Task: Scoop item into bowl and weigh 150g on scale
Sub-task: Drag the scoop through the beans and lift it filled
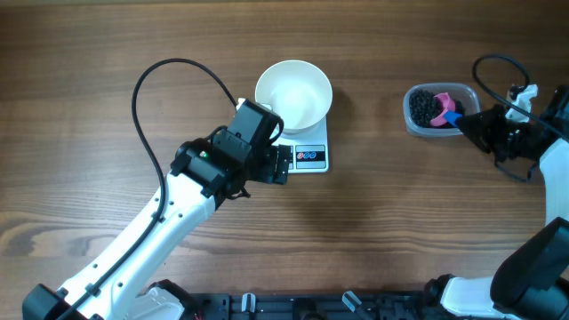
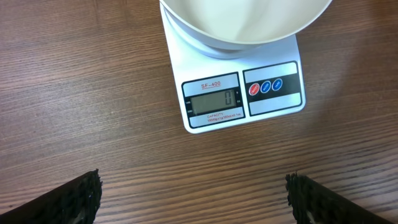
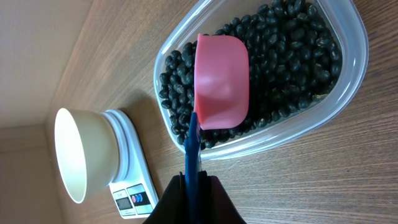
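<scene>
Beans (image 3: pixel 286 56) fill the tub (image 3: pixel 356 74) just ahead of the right gripper (image 3: pixel 193 190), clamped on the blue handle of a pink scoop (image 3: pixel 221 81). Left gripper (image 2: pixel 193 202) hangs wide apart, scale (image 2: pixel 242 96) and white bowl (image 2: pixel 242 22) just beyond its fingertips.

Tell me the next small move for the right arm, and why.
Probably push the pink scoop down into the beans to load it. The right gripper is shut on its blue handle, the scoop shows no beans, the bowl looks empty and the scale reads zero.
</scene>
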You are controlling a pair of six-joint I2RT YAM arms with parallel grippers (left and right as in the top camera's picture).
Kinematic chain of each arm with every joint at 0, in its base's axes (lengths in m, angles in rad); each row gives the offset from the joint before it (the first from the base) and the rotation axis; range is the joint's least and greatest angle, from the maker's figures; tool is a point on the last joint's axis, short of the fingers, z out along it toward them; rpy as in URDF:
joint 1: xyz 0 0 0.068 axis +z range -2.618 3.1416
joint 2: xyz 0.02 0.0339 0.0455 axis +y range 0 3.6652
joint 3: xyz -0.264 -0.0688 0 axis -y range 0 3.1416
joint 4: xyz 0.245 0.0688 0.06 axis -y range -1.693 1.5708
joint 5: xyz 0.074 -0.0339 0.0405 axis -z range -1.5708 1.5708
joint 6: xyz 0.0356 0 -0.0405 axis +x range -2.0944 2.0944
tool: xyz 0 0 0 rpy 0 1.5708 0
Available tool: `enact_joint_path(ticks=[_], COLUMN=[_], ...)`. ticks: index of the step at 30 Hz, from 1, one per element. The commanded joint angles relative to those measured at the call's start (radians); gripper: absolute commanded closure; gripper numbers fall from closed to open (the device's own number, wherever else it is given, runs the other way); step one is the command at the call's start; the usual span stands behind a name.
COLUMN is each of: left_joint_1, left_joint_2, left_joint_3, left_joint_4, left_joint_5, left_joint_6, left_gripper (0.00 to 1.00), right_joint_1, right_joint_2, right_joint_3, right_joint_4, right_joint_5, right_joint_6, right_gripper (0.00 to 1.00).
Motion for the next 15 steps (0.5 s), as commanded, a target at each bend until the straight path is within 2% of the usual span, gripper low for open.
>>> enact_joint_path(ticks=[1,15], left_joint_1=[0.008,0.008], left_joint_2=[0.008,0.008], left_joint_3=[-0.008,-0.008], left_joint_4=[0.003,0.003], left_joint_5=[0.005,0.005], left_joint_6=[0.016,0.016], left_gripper=[0.0,0.0], right_joint_1=[0.0,-0.075], right_joint_2=[0.007,0.007], right_joint_3=[-0.003,-0.003], right_joint_4=[-0.003,0.005], right_joint_5=[-0.053,-0.137], right_joint_6=[0.008,0.06], right_gripper=[0.96,0.96])
